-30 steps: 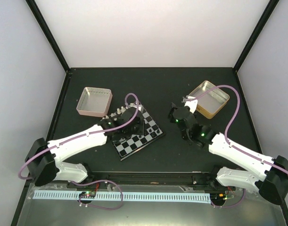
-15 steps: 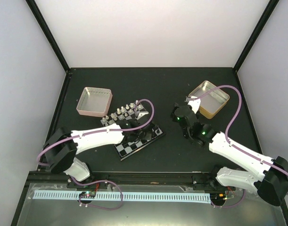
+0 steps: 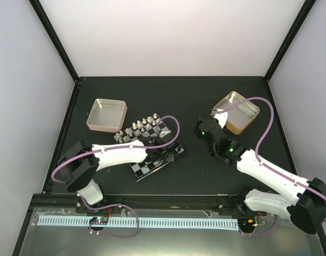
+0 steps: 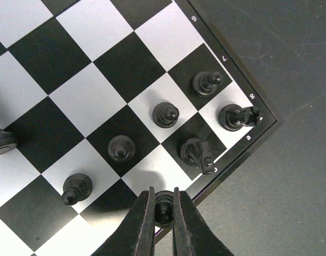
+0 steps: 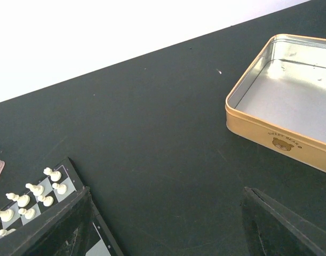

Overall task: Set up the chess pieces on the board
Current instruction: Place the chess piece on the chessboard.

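In the left wrist view my left gripper (image 4: 164,209) is shut on a small black chess piece (image 4: 164,205), right at the rim of the board (image 4: 104,101), on the edge square beside a black knight (image 4: 197,153). A black rook (image 4: 235,117) stands in the corner, and a row of black pawns (image 4: 166,114) runs one rank in. From above, the left gripper (image 3: 169,153) is over the right side of the board (image 3: 146,166), and white pieces (image 3: 137,128) line its far edge. My right gripper (image 5: 168,229) stands open over bare table, right of the board, with nothing between its fingers.
A pink tin (image 3: 106,114) lies at the back left of the table and a gold tin (image 3: 236,112) at the back right, both looking empty. The gold tin (image 5: 285,106) is close ahead of the right gripper. The left arm's purple cable loops over the board.
My left arm has swung right across the board to its right edge, uncovering the row of white pieces. The right gripper has barely moved.
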Available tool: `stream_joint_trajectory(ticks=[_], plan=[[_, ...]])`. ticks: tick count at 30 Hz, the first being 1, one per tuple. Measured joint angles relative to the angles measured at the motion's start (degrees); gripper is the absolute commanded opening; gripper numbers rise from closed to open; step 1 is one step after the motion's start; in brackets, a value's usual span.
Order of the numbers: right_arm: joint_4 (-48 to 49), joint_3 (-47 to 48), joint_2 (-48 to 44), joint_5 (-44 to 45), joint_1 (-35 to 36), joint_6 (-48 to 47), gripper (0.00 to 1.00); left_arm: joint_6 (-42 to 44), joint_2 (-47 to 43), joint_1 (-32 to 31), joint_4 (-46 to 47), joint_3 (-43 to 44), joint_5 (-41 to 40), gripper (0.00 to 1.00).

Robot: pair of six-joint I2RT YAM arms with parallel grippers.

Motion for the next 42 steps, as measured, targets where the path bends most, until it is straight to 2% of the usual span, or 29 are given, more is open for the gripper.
stream_joint_trajectory(ticks=[16,23,42], plan=[[-0.02,0.00,0.02,-0.87,-0.79,0.17,0.76,-0.28,2.25,0.00,0.66,0.02,0.20,0.02],[-0.02,0.00,0.37,-1.64,-1.05,0.17,0.76,-0.28,2.54,0.00,0.81,0.09,-1.27,0.09],[-0.02,0.00,1.20,-3.45,-1.77,0.35,0.76,0.22,2.58,0.00,0.83,0.09,-1.84,0.18]])
